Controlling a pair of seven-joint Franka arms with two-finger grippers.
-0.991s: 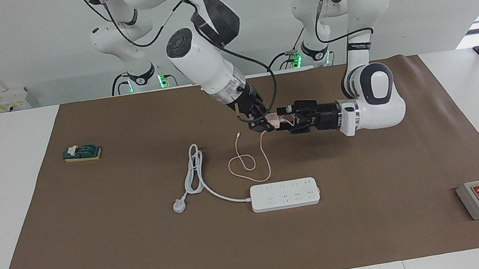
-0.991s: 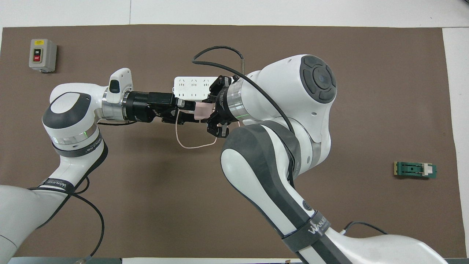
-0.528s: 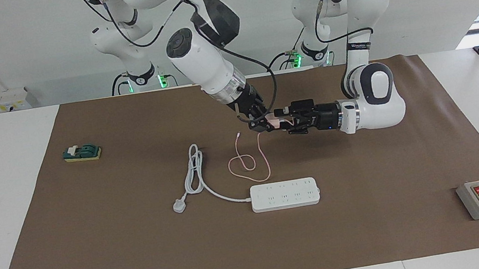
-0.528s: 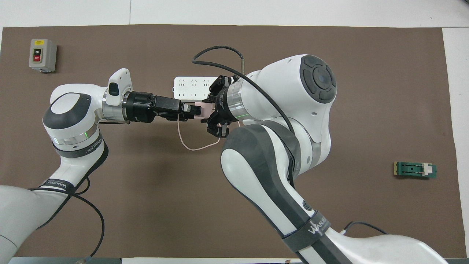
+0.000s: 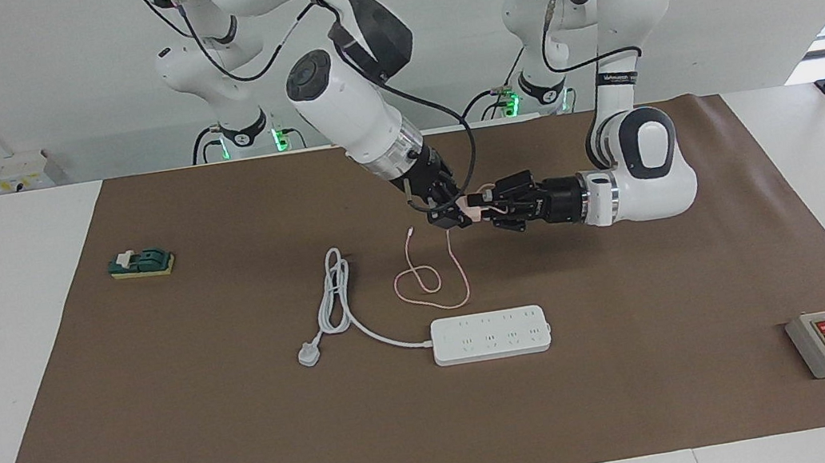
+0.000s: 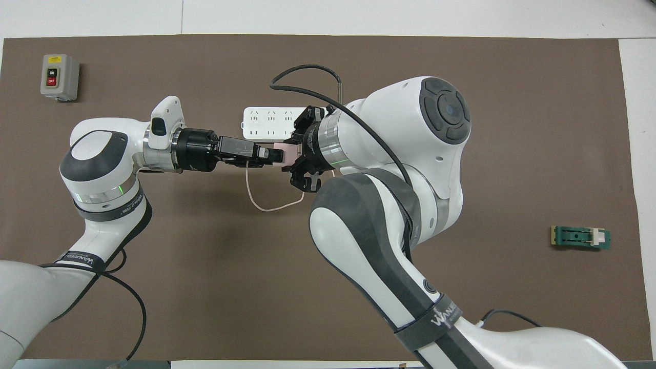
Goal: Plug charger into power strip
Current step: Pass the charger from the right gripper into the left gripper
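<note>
Left hand (image 5: 480, 209) and right hand (image 5: 453, 212) both clamp one pale-pink cube charger (image 5: 472, 208), cable dangling; one white power strip (image 5: 490, 334) lies flat.

The charger (image 5: 472, 209) hung above the mat (image 5: 628, 274) between both grippers. Its cable (image 5: 431, 277) lay nearer the robots than the power strip (image 5: 491, 334). The switch box (image 5: 824, 343) sat toward the left arm's end.

"ON", "OFF" on grey switch box (image 6: 60, 77)
</note>
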